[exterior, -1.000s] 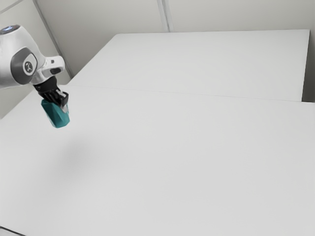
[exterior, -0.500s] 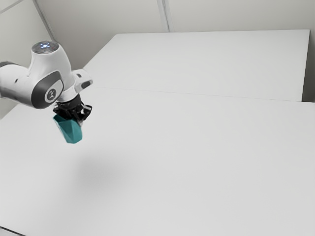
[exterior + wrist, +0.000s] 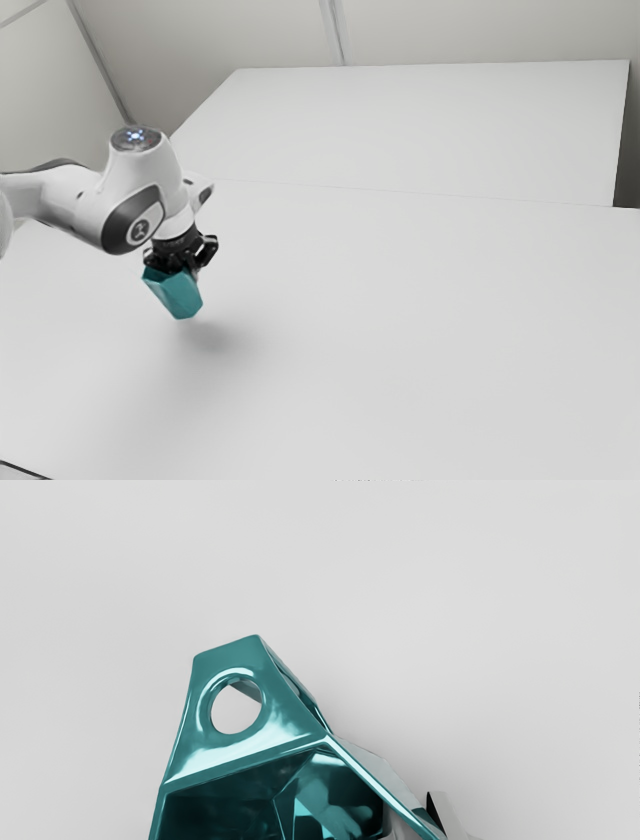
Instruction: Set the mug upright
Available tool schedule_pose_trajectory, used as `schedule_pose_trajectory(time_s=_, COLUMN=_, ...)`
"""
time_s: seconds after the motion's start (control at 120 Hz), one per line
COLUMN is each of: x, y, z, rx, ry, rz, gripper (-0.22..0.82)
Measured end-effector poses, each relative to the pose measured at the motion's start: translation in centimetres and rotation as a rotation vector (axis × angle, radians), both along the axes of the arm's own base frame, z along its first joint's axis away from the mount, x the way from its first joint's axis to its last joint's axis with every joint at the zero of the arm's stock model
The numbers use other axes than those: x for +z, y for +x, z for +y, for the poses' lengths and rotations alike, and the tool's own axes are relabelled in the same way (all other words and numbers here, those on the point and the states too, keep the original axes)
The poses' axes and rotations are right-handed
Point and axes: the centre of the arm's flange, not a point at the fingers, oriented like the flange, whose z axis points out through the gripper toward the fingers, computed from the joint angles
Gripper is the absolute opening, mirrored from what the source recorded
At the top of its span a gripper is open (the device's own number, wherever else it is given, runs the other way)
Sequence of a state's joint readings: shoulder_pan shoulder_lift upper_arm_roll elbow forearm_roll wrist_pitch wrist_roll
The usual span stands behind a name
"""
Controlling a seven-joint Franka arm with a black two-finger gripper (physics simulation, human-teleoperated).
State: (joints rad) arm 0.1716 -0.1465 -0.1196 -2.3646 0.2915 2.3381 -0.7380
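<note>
The broad, pale grey table (image 3: 420,330) extends beneath my white, jointed robot arm (image 3: 90,205), which enters from the exterior view's left with its hand directed downward. A soft grey shadow (image 3: 215,338) lies on the tabletop near the teal, glossy, faceted mug (image 3: 175,292); the separation between the two suggests that I have the vessel suspended a little above the surface. The mug is tilted, its open end toward the hand and its base lower, inclined toward the exterior view's right. My black two-finger gripper (image 3: 190,270) appears clamped on the mug's wall, one of its fingers (image 3: 444,810) outside and the other apparently within the cavity, though the inner contact is partly concealed and I read it with some reserve. The perforated, tapering teal handle (image 3: 282,725) projects to one side of the gripped wall, and the narrow rim (image 3: 250,764) borders the dark interior. I judge the step in hand to be the lowering of the grasped mug for placement. The next move calls for rotating my wrist to level the base, then descending gently until it sits flat; release at the present tilt could let the mug topple.
</note>
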Motion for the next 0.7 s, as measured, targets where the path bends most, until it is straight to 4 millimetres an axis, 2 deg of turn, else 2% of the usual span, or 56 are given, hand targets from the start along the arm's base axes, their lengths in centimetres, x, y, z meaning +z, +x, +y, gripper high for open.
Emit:
schedule_pose_trajectory(time_s=0.208, x=-3.0, y=1.1, z=-0.2, rx=0.068, ry=-0.019, rz=-0.007, gripper=-0.18)
schedule_pose_trajectory(time_s=0.592, x=-6.0, y=2.0, z=-1.0, rx=0.146, ry=-0.051, rz=-0.022, gripper=-0.18)
schedule_pose_trajectory(time_s=0.7, x=-5.4, y=2.3, z=-1.1, rx=0.158, ry=-0.057, rz=-0.040, gripper=0.06)
